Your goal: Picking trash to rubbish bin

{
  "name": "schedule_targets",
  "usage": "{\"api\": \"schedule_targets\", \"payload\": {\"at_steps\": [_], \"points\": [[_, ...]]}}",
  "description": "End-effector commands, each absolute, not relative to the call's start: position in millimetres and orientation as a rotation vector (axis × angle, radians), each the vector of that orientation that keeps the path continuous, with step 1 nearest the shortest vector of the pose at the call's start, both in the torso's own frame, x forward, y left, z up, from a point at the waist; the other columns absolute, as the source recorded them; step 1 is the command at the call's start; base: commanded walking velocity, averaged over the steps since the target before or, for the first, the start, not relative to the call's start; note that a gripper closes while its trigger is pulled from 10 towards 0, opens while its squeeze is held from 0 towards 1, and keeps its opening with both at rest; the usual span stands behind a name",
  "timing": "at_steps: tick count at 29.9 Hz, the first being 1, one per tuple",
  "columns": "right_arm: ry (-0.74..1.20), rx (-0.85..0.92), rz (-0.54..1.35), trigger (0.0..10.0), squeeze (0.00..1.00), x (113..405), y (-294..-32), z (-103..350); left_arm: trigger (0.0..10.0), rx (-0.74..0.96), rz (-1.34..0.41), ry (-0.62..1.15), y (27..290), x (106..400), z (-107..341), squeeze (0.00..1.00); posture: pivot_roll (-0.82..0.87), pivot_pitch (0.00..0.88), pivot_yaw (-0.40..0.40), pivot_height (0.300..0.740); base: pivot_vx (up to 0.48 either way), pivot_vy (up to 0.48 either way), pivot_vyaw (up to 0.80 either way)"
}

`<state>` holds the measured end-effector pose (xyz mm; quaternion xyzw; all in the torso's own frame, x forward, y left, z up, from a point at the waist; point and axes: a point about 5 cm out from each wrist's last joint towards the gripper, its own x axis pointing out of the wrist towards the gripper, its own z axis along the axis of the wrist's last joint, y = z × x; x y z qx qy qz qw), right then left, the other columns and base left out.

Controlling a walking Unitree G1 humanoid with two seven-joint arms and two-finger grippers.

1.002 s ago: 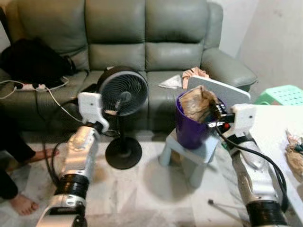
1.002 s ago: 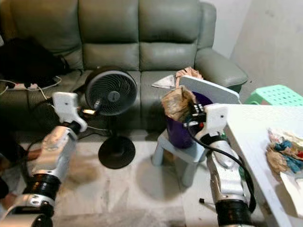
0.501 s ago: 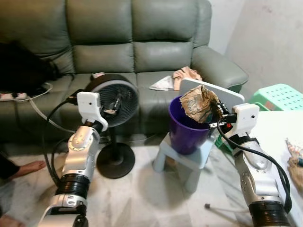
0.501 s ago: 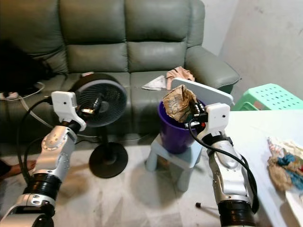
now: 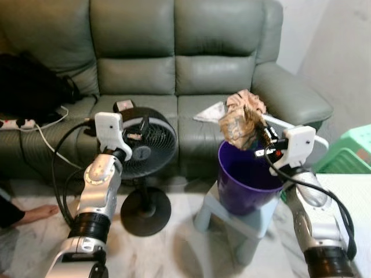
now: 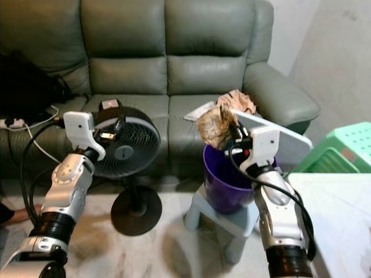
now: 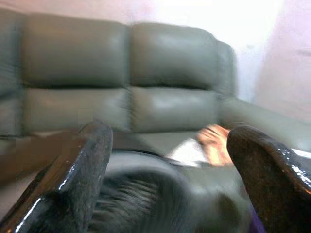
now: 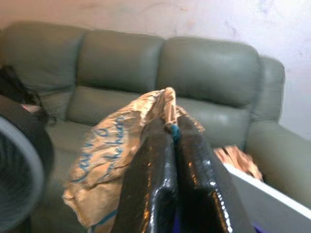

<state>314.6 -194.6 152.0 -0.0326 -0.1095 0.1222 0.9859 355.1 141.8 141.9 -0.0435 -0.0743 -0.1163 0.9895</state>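
Grey-green leather sofa (image 5: 174, 58) spans the back of my view, with a black fan (image 5: 142, 150) standing on the floor before it. The purple bin (image 5: 246, 182) sits on a pale stool (image 5: 232, 217). My right gripper (image 5: 258, 136) is clamped on a crumpled brown paper bag (image 5: 237, 124), hanging above the bin's rear rim. My left gripper (image 7: 170, 165) hovers before the fan, its 2 fingers spread wide, holding nothing.

A fan (image 5: 139, 152) stands on the floor left of the bin (image 5: 248, 180), which sits on a stool (image 5: 239, 219). The sofa (image 5: 174, 69) lies behind both; a table (image 6: 342, 223) at near right.
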Motion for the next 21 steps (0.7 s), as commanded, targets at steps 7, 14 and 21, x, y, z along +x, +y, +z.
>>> {"api": "schedule_targets", "payload": {"at_steps": [7, 14, 21], "points": [[-0.169, -0.088, 0.245, 10.0, 0.0, 329.1, -190.3, 153.8, 10.0, -0.063, -0.284, -0.162, 136.1, 346.9, 137.7, 0.0, 0.02, 0.011, -0.036, 0.715, 0.0, 0.0, 0.0], [-0.136, -0.098, 0.213, 10.0, 0.0, 349.2, -183.7, 160.9, 10.0, -0.065, -0.342, -0.167, 116.3, 336.1, 132.2, 0.0, 0.04, 0.028, -0.062, 0.715, 0.0, 0.0, 0.0], [-0.096, -0.039, 0.211, 10.0, 0.0, 372.0, -167.9, 165.0, 10.0, -0.077, -0.436, -0.183, 88.9, 314.4, 129.0, 0.0, 0.07, 0.069, -0.078, 0.715, 0.0, 0.0, 0.0]]}}
